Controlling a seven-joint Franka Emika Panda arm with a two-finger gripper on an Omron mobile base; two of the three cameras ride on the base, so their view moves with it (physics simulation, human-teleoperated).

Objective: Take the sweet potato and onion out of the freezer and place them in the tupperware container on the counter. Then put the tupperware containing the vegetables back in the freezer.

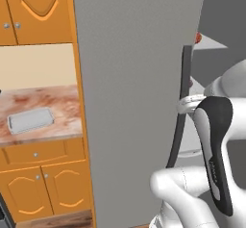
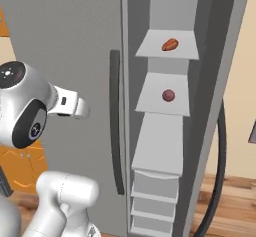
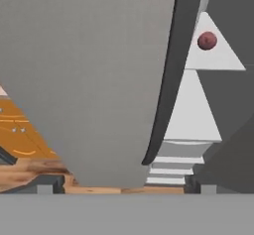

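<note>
claw: gripper [image 3: 124, 189] jaws spread wide, nothing between them; tips sit at bottom edge of hand view
target bearing: onion [image 3: 207, 40] lies upper right of the claw in hand view, past the dark door handle [image 3: 171, 75]
freezer: freezer [image 2: 165, 131] door ajar, shelves exposed at frame centre in right base view
shelf contents: sweet potato [image 2: 170, 44] on upper shelf, long axis roughly across the shelf; onion one shelf below
tupperware container: [image 1: 30, 120] on counter [image 1: 62, 102], left of frame, nothing in it
judgement: reach goes right of the handle

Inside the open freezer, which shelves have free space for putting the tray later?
The shelf below the onion is bare. The onion's shelf and the sweet potato shelf each have free surface around one small item. Nothing in the freezer looks crowded.
</note>
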